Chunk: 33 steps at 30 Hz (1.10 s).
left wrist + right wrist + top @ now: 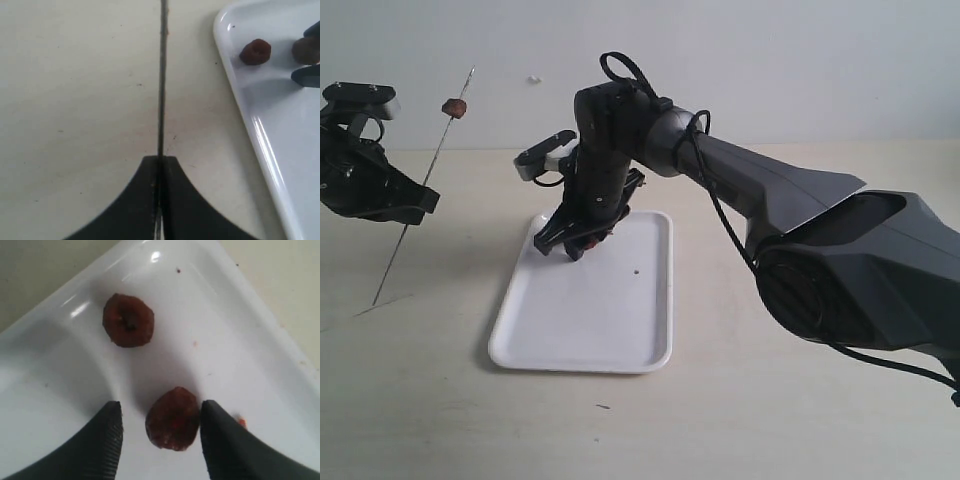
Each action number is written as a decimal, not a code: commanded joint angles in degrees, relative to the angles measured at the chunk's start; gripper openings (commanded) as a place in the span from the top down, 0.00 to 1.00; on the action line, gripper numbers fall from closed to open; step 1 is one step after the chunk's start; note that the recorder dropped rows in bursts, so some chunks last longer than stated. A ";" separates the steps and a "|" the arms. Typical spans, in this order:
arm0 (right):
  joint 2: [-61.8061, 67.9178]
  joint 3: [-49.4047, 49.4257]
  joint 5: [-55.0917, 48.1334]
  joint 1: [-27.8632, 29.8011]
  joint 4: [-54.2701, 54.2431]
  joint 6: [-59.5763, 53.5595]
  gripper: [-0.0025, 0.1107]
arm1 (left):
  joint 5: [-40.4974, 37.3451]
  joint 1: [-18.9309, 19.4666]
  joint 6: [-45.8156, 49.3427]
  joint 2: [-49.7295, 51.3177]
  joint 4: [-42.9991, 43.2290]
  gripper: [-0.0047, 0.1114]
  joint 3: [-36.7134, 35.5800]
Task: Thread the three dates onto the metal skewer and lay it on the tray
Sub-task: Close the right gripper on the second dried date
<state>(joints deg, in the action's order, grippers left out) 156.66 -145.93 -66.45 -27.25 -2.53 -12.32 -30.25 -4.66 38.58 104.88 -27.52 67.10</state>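
My left gripper (420, 203) is shut on the metal skewer (420, 188), which slants up over the table at the left; in the left wrist view the skewer (162, 90) runs out from between the closed jaws. One date (455, 107) sits threaded near its upper end. My right gripper (575, 243) is down in the far-left corner of the white tray (620, 330), open. In the right wrist view a second date (172, 418) lies between the fingers (107, 440), close to one of them, and a third date (128, 320) lies beyond it near the tray's (40, 390) corner.
The pale table (720, 420) surrounds the tray. A small dark speck (636, 270) lies on the tray's middle. The right arm's big dark body (850, 270) fills the right side. A white wall stands behind.
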 commanded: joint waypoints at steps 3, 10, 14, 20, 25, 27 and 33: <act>0.00 -0.35 -0.71 0.03 1.42 0.43 0.64 | 0.33 0.10 -0.05 -0.20 -0.73 0.96 0.21; 0.00 -0.35 -0.80 0.03 1.54 0.43 0.68 | 0.33 0.10 -0.05 -0.20 -0.73 0.96 0.21; 0.00 -0.35 -0.80 0.03 1.54 0.43 0.70 | 0.33 0.10 -0.05 -0.20 -0.73 0.96 0.21; 0.00 -0.35 -0.80 0.03 2.16 0.43 0.72 | 0.33 0.10 -0.05 -0.20 -0.73 0.96 0.21; 0.00 -0.35 -0.80 0.03 3.10 0.43 0.72 | 0.33 0.10 -0.05 -0.20 -0.73 0.96 0.21; -0.25 -0.47 -0.83 0.03 3.97 1.24 0.72 | 0.33 0.10 -0.05 -0.20 -0.73 0.96 0.21; -3.35 -0.47 -3.05 0.03 3.97 1.94 0.72 | 0.33 0.10 0.07 -0.20 -0.71 0.96 0.21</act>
<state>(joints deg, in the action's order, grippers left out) 155.85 -145.93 -68.04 -27.25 0.92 -10.76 -30.25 -4.66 38.58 104.88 -27.52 67.10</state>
